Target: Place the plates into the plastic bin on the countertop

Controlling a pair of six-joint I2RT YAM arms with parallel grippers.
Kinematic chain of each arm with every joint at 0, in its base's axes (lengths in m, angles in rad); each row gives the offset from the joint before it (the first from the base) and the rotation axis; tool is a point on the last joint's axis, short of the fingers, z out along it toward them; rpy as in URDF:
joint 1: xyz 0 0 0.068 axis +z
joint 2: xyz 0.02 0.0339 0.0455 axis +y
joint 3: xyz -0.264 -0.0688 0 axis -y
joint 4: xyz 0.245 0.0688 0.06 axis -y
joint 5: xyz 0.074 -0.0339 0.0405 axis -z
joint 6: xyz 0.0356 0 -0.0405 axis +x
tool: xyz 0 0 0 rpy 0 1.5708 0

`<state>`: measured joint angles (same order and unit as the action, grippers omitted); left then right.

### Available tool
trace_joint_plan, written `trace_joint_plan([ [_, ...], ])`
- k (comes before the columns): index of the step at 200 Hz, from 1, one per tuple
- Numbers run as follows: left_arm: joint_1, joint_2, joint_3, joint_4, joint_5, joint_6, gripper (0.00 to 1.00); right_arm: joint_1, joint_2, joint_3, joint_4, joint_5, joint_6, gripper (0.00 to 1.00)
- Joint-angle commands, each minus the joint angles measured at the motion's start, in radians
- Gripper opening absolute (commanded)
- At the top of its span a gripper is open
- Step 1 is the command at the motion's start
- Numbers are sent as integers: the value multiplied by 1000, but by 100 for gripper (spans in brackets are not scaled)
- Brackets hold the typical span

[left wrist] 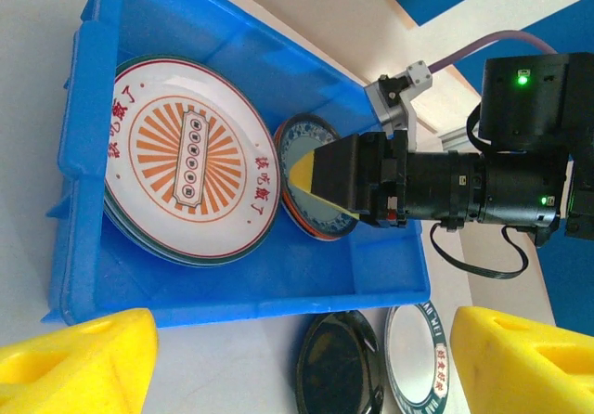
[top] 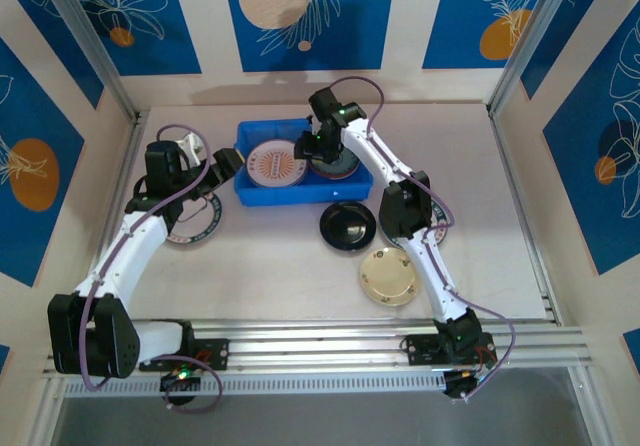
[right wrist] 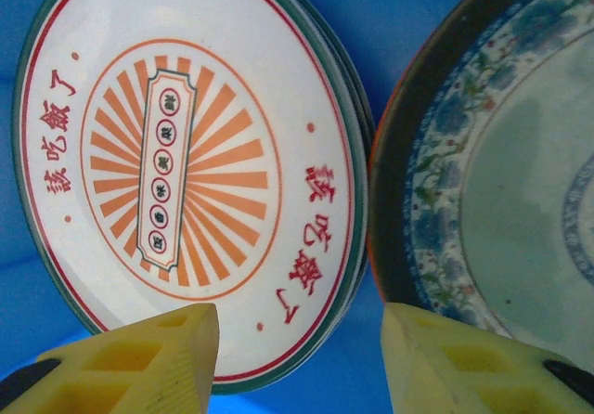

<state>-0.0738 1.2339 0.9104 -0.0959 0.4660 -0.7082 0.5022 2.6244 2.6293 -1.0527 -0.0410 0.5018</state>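
- Arm on the right (top: 372,161) stretches forward over the blue plastic bin (top: 262,198); right fingers (right wrist: 121,363) half apart, empty, above the teal-patterned plate (right wrist: 501,200) beside the orange-design plate (right wrist: 186,173).
- Left fingers (left wrist: 83,358) wide apart, empty, just outside the bin.
- Overhead: black plate (top: 347,227), cream plate (top: 387,276) on the surface (top: 280,266).

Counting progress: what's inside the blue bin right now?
An orange-sunburst white plate tops a stack; rims show beneath, count unclear. Beside it a teal-patterned plate, an orange rim under it. The right gripper hangs open above, covering part of that plate.

On plate (right wrist: 186,173): perhaps 該吃飯了 (red, twice)
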Motion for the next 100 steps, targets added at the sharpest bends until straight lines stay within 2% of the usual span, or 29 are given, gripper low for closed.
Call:
trace_joint_plan([
  [1,14,-15,-14,6,2,3,82,10,27,28,-18,-22,-9,50],
  [68,14,-33,-31,-9,-10,9,82,9,57,-2,4,-53,16,47],
  [100,14,-44,-29,-28,-34,22,83,5,-11,-22,31,-24,8,47],
])
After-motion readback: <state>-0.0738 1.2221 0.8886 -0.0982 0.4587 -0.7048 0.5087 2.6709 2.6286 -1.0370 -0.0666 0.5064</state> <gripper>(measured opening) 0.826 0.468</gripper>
